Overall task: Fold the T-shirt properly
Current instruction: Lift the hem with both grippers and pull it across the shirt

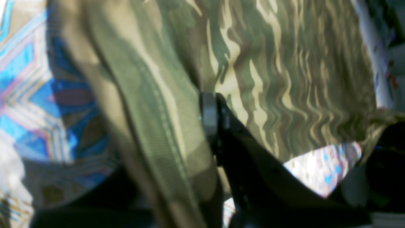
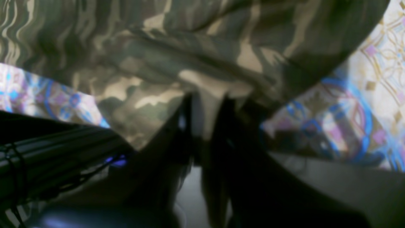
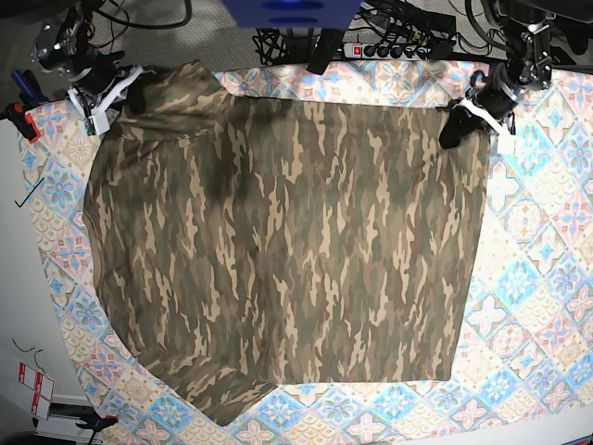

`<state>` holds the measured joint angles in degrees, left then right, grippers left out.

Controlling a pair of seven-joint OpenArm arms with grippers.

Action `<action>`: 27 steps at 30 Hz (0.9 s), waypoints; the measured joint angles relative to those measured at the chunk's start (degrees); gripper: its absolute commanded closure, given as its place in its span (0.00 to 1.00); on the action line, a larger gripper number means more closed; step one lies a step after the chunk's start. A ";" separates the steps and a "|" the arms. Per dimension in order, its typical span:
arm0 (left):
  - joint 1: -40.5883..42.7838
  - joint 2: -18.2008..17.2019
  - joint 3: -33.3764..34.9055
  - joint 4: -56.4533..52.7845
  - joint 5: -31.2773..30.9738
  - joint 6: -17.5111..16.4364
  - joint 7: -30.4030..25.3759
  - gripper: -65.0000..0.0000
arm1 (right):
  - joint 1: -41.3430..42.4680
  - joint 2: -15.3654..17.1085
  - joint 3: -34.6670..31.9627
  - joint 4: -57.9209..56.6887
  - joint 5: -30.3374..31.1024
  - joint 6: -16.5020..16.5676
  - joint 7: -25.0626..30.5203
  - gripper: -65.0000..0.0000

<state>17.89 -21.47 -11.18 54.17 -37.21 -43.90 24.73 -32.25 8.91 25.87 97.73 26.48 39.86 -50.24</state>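
At the far edge of the shirt (image 3: 287, 241), both grippers are pinching fabric: the right gripper (image 3: 139, 93) is clamping the shirt's far corner on the base view's left, up by a bunched sleeve or shoulder, and the left gripper (image 3: 456, 128) is clamping the opposite far corner on that view's right. The right wrist view is showing dark jaws closed with camouflage cloth (image 2: 202, 110) pressed between them, and the left wrist view is showing a black finger (image 1: 210, 117) biting a hemmed edge of the shirt (image 1: 284, 79), though both views are blurred. Outward from the grippers, the shirt is lying spread and mostly flat on the patterned cloth (image 3: 537, 278) that is covering the table, its near edge reaching toward the camera side and a sleeve trailing off past the shirt's near corner on the left of the base view. Judging from this, the first fold is just getting under way: both far corners are being held but nothing is doubled over yet. The next move is probably calling for both arms lifting together and carrying that edge over the shirt's middle toward the near edge, keeping the cloth taut between them so no wrinkles are forming. No containers are showing in any view.
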 measured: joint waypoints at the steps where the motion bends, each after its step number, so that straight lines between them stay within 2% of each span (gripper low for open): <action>1: -0.26 0.20 -1.18 1.25 -0.07 0.02 3.63 0.95 | 0.50 0.00 0.00 -0.17 -0.17 0.00 -1.53 1.00; 5: -0.52 0.70 -4.57 7.85 -1.09 0.02 22.34 0.95 | 4.09 -0.04 0.07 -0.31 -0.28 0.00 -4.00 1.00; 9: -0.13 1.46 -6.64 12.35 -0.35 0.09 30.69 0.95 | 6.25 0.17 0.13 -0.07 0.39 -0.02 -5.79 1.00; 13: -0.44 3.28 -10.05 12.98 -0.33 0.09 34.10 0.95 | 7.37 -0.02 0.33 -0.15 -0.37 -0.02 -8.28 1.00; 17: -1.92 3.23 -10.47 12.98 -0.22 0.02 38.16 0.95 | 9.09 0.00 0.33 -0.15 0.11 -0.02 -7.65 1.00; 22: -2.84 3.58 -12.61 12.96 -0.22 0.04 40.57 0.95 | 9.05 -0.02 0.33 -0.17 -0.28 -0.11 -8.41 1.00; 24: -3.45 3.52 -12.70 12.96 -0.20 0.02 42.05 0.95 | 10.21 -0.11 0.33 -0.22 -0.09 -4.17 -8.20 1.00; 27: -3.58 3.50 -12.70 12.96 -0.22 0.02 42.18 0.95 | 11.19 0.00 0.33 -0.11 0.63 -4.55 -7.43 1.00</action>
<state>14.31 -17.98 -23.88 67.13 -37.43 -43.88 66.92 -21.06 8.91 26.20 97.62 27.11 35.31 -57.67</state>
